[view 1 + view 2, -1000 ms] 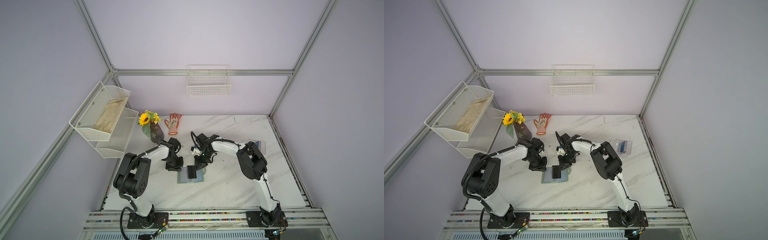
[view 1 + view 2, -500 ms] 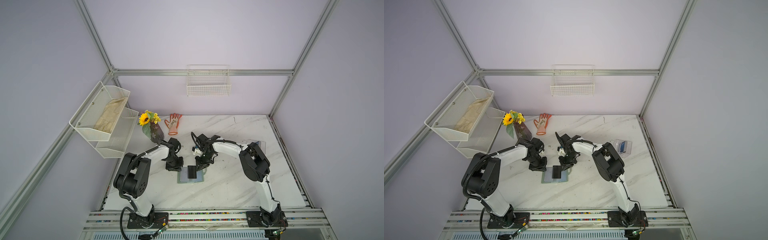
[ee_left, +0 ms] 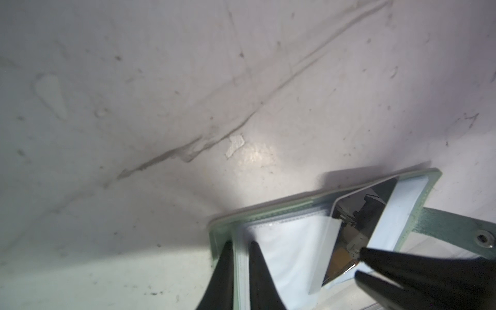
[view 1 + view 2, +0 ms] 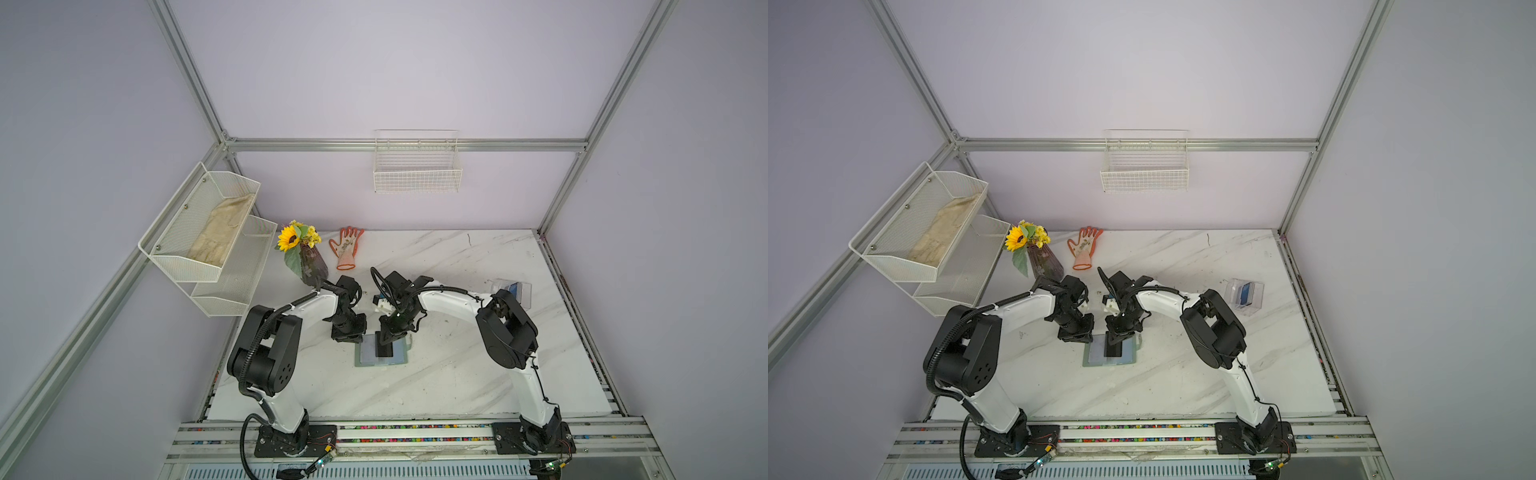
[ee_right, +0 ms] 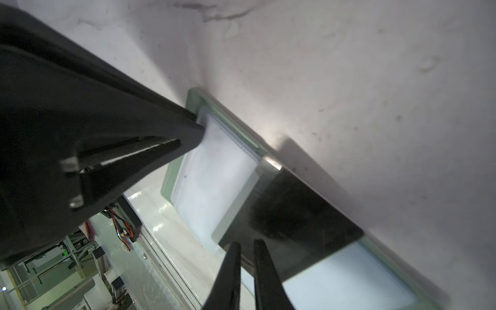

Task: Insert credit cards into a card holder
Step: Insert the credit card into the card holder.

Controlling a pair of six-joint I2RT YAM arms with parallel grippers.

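Note:
The sage-green card holder (image 4: 365,358) (image 4: 1096,356) lies open on the table in both top views, its pale sleeves facing up. A black credit card (image 4: 385,348) (image 5: 290,214) lies slanted across the sleeves, one end under a clear sleeve edge. My right gripper (image 5: 246,268) (image 4: 385,337) is slightly open at the card's free end. My left gripper (image 3: 239,257) (image 4: 349,337) is shut on the card holder's (image 3: 268,212) far left corner, pinching its cover and sleeve edge. A blue credit card (image 4: 515,288) stands in a clear box.
The clear plastic box (image 4: 511,293) (image 4: 1245,294) sits at the right of the table. A vase of flowers (image 4: 309,262) and an orange glove (image 4: 345,247) lie at the back left. White mesh shelves (image 4: 208,241) hang over the table's left edge.
The right arm's elbow has shifted slightly. The black card, the card holder and the left gripper stay where they were.

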